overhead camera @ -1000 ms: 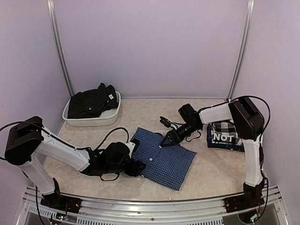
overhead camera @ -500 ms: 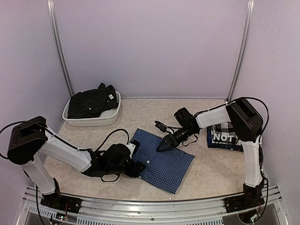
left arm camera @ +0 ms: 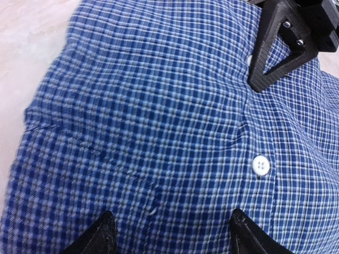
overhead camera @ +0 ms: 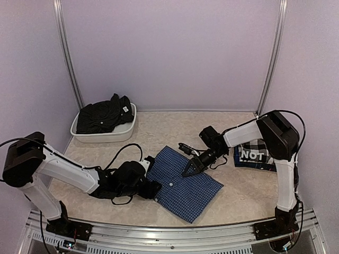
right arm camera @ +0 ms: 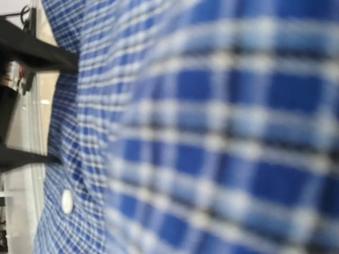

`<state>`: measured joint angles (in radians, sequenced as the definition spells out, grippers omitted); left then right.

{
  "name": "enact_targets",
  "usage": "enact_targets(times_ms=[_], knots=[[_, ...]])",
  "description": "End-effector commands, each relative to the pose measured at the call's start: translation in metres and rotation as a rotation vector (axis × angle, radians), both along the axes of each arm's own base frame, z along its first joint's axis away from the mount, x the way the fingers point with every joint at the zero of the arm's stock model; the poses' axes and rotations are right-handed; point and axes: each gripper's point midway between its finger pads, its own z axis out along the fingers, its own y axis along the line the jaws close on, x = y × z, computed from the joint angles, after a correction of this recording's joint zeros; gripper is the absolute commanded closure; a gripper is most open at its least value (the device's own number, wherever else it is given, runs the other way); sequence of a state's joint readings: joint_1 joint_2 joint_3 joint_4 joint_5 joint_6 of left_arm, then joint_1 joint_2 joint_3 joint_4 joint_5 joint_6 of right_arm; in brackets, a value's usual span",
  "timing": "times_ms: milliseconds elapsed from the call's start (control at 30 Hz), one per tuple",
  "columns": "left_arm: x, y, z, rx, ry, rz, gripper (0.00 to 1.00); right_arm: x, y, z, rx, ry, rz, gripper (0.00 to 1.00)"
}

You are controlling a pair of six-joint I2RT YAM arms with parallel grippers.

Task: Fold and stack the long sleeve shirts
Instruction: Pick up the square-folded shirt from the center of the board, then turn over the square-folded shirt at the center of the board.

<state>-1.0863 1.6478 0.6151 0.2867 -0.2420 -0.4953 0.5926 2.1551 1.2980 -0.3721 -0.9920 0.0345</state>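
Blue fine-checked cotton shirt (overhead camera: 185, 190) lies folded on the beige marbled tabletop (overhead camera: 159, 127), a little nearer the arm bases than a second ago. The left gripper (overhead camera: 155, 189) reaches low to the shirt's left edge, and the right gripper (overhead camera: 189, 170) slants down onto its upper part. Three shirts show in all. The bold black-and-white checked shirt (overhead camera: 254, 153) lies at the right, and the plain black shirt (overhead camera: 103, 116) fills one white plastic tub (overhead camera: 100, 138).

From the left wrist, the left gripper (left arm camera: 172, 241) stands wide over the cloth. The right gripper (left arm camera: 263, 80), its tips together, presses on a ridge above one white button (left arm camera: 260, 165).

The right wrist view shows the gripper fingers, a white button and check blurred up close; whether cloth is pinched I cannot tell.
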Motion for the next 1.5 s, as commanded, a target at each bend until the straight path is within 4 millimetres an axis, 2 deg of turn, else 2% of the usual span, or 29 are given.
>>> enact_targets(times_ms=[0,167,233,300,400,467,533,700,767,833,967,1067,1300,1467], knots=[[0.008,0.018,0.034,-0.005,-0.069,0.087,0.27,0.017,-0.024,0.036,-0.035,-0.058,-0.09,1.0],[0.02,0.036,0.084,-0.082,-0.154,0.18,0.23,0.056,-0.063,0.082,-0.23,-0.234,-0.273,1.0],[0.023,0.043,0.103,-0.128,-0.17,0.2,0.23,0.073,-0.087,0.099,-0.371,-0.317,-0.368,1.0],[0.026,0.049,0.114,-0.162,-0.166,0.201,0.23,0.092,-0.114,0.119,-0.52,-0.405,-0.476,1.0],[0.036,0.064,0.119,-0.177,-0.15,0.235,0.22,0.116,-0.156,0.148,-0.746,-0.515,-0.633,1.0],[0.041,0.075,0.121,-0.171,-0.153,0.267,0.22,0.125,-0.173,0.166,-0.856,-0.571,-0.701,1.0],[0.046,0.086,0.121,-0.16,-0.155,0.303,0.22,0.134,-0.181,0.179,-0.933,-0.616,-0.752,1.0],[0.057,0.105,0.117,-0.152,-0.141,0.359,0.21,0.141,-0.192,0.192,-1.244,-0.737,-0.837,1.0],[0.058,0.112,0.114,-0.132,-0.132,0.376,0.21,0.145,-0.181,0.187,-1.329,-0.809,-0.806,1.0],[0.06,0.117,0.113,-0.121,-0.13,0.389,0.21,0.144,-0.164,0.177,-1.334,-0.831,-0.775,1.0],[0.063,0.129,0.109,-0.093,-0.117,0.425,0.2,0.136,-0.133,0.131,-1.385,-0.836,-0.648,1.0],[0.065,0.14,0.107,-0.078,-0.107,0.454,0.2,0.124,-0.106,0.111,-1.379,-0.848,-0.574,1.0],[0.063,0.162,0.107,-0.075,-0.107,0.499,0.2,0.092,-0.03,0.093,-1.257,-0.884,-0.46,0.97],[0.063,0.173,0.107,-0.072,-0.111,0.525,0.2,0.065,0.005,0.064,-1.23,-0.88,-0.371,0.92]])
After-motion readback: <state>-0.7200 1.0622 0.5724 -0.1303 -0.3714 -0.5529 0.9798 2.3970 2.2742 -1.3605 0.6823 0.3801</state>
